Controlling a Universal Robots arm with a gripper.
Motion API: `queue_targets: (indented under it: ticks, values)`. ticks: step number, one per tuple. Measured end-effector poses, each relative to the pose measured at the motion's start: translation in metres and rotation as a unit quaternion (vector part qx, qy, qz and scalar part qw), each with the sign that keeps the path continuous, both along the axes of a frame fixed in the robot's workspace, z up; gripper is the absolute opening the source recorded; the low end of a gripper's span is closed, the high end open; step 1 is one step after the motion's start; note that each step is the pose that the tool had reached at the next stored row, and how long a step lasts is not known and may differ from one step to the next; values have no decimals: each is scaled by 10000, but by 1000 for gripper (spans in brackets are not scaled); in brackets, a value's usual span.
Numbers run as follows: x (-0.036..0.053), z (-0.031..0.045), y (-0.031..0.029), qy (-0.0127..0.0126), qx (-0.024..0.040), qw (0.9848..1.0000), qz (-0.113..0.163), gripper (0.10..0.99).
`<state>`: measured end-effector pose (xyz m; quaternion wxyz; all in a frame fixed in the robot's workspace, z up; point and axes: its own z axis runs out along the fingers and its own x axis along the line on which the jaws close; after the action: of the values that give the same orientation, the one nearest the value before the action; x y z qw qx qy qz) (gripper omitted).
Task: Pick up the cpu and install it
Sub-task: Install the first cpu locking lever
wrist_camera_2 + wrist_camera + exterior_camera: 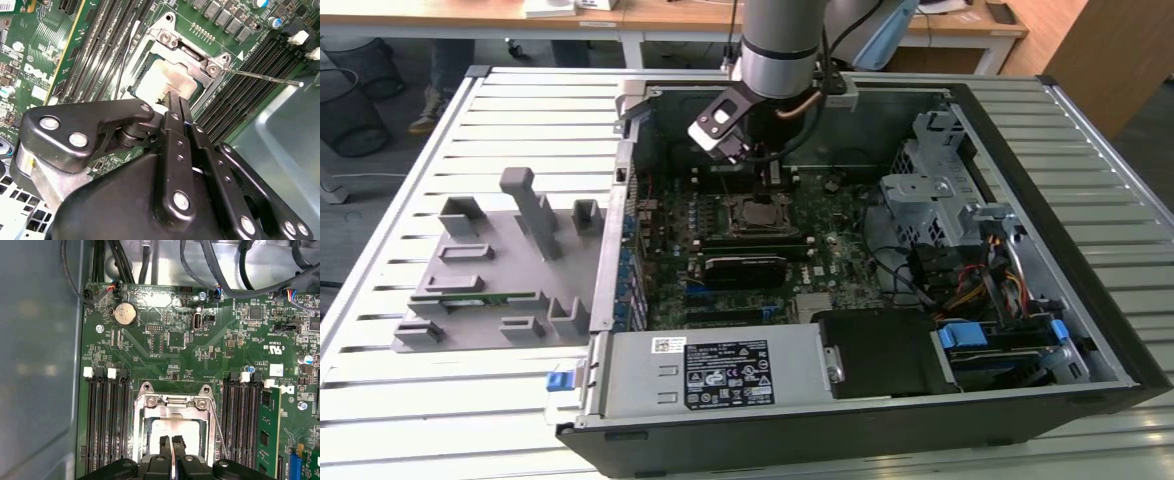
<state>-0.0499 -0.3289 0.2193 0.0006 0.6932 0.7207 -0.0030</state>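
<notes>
The open computer case (1014,330) lies on its side on a slatted metal table (454,440), which turns the motherboard (847,260) face up so that the arm can work straight down into it. The gripper (763,158) hangs over the board at about 12 o'clock from the socket frame (754,215) in the exterior view, low and near it. In the first wrist view its fingers (164,446) stand pressed nearly together with only a thin slit between them, and nothing shows clamped there; they sit directly over the cpu (175,429), though whether they touch it cannot be told. The cpu, with its pale metal top, already lies flat inside the socket frame, square to the opening, and in the second wrist view (162,80) the metal bracket sits around its edges, which suggests it is seated. The thin retention lever (260,76) runs out toward the memory slots (260,65) rather than tucked under a catch, so the socket looks not yet locked. A green memory stick (267,432) stands in a slot at the socket's 3 o'clock in the first wrist view. A grey parts fixture (494,270) rests on the table at the case's 9 o'clock in the exterior view, placed within the arm's reach.
</notes>
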Motion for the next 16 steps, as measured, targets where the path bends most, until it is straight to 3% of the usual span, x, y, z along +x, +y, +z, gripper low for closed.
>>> queue_targets:
  ticks: [6, 16]
  values:
    - [1, 19, 1, 0, -1, 10000, 0, 157]
    - [1, 172, 1, 0, 0, 10000, 0, 157]
